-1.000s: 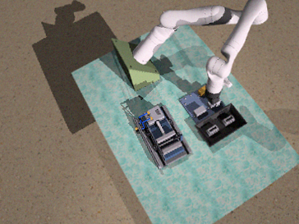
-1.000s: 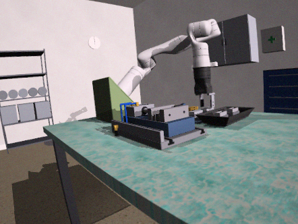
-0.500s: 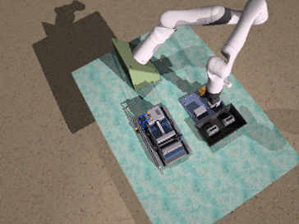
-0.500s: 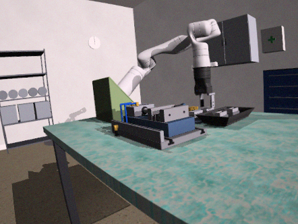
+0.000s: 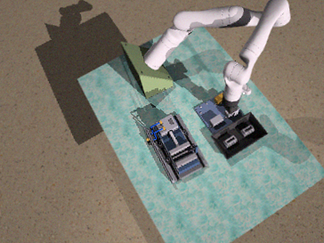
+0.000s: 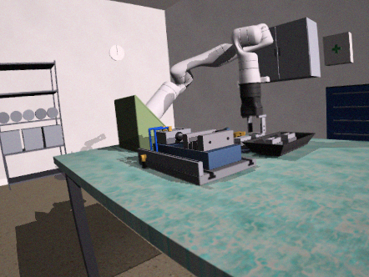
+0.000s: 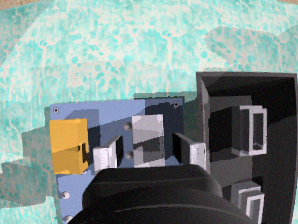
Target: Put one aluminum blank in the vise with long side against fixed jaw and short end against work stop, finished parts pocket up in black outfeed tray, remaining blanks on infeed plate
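Top: hand (image 5: 233, 112) over the infeed plate (image 5: 204, 111); two pocketed parts (image 5: 229, 142) in the black outfeed tray (image 5: 257, 120); vise (image 5: 175, 143) on the bench (image 5: 226, 186).

Exterior: hand (image 6: 256, 125) poised above plate, beside tray (image 6: 292, 143).

Wrist: fingers fully spread, gripping nothing, straddling a gray blank (image 7: 148, 137) on the plate; yellow blank (image 7: 69, 144) just beside.

White wall (image 6: 83, 25) with clock (image 6: 117, 52); metal shelf rack (image 6: 55, 83); gray cabinet (image 6: 292, 47); brown floor (image 5: 32, 210).
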